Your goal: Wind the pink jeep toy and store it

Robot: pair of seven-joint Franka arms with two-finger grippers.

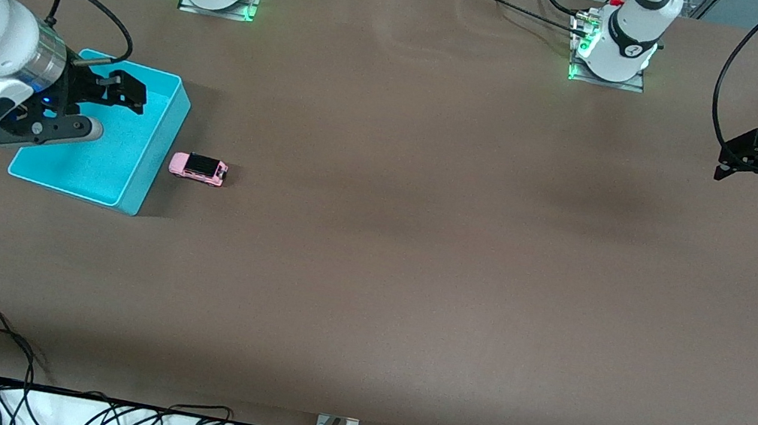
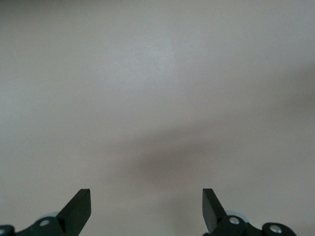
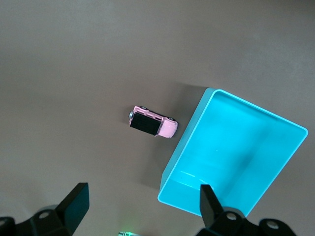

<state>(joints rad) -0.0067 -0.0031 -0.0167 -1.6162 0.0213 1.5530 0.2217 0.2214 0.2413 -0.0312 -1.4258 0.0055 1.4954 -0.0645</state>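
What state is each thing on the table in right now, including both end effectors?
pink jeep toy: on its wheels, on the table beside the bin
turquoise bin: upright, empty
right end effector: open, over the bin
left end effector: open, waiting over bare table

Front view — high, facing the arm bases, whole table point(image 1: 413, 286) in frame. Right wrist view looks down from above at bin point(image 3: 231, 152) and jeep point(image 3: 152, 123) — both shared with front view. Left wrist view: bare tabletop only.
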